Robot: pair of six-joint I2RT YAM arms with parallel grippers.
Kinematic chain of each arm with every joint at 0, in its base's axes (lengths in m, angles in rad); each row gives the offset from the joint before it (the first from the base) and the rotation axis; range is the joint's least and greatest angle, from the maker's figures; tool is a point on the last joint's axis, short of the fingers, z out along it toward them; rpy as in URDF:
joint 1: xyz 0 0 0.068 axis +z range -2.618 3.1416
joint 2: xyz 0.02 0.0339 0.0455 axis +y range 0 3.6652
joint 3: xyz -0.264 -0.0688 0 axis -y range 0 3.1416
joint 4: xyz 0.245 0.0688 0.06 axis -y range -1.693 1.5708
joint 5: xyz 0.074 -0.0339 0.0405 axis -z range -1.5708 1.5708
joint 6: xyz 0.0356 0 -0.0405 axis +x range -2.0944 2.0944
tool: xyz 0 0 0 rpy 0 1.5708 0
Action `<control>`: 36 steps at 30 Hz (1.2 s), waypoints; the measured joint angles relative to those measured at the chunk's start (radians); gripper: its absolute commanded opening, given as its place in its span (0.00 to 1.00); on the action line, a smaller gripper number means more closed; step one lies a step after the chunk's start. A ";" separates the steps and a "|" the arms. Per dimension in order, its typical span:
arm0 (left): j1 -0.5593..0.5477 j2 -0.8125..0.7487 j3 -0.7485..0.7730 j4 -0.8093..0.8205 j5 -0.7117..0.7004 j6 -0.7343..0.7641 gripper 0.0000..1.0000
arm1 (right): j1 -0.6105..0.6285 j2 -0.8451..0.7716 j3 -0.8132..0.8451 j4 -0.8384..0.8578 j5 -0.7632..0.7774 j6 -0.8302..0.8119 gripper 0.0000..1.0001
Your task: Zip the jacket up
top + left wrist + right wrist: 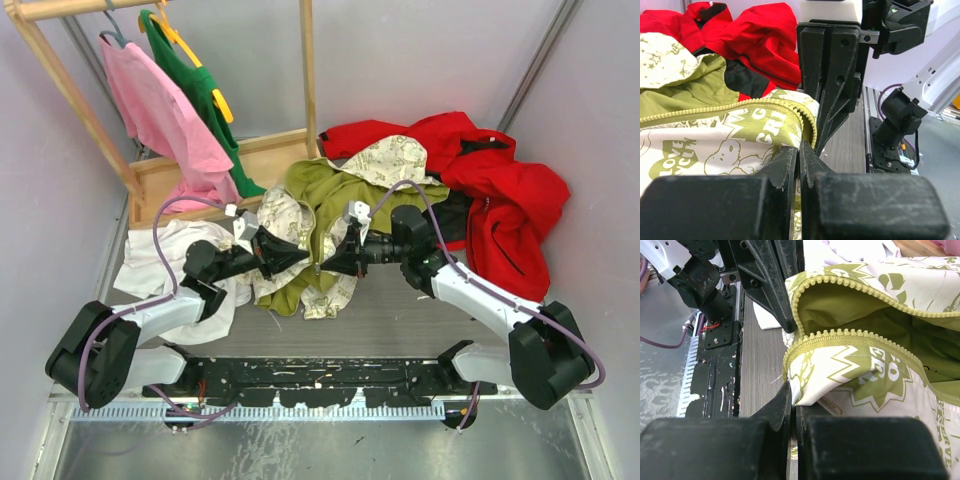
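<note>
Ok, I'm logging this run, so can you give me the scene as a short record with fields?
garment: olive-green and cream printed hooded jacket, crumpled between the arms, zip undone
zip teeth: two olive rows, apart at the hem
left gripper: jaws shut, apparently pinching one hem edge
right gripper: jaws shut on the other hem corner
nearby: bright red jacket on the right, white garment on the left
</note>
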 measured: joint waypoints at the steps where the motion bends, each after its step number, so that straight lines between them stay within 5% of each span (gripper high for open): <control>1: -0.003 0.000 -0.002 0.000 0.009 0.003 0.05 | 0.000 0.000 -0.007 0.009 0.000 0.003 0.01; 36: -0.013 0.012 -0.008 0.019 0.043 0.034 0.03 | 0.000 0.020 -0.058 0.175 -0.011 0.116 0.01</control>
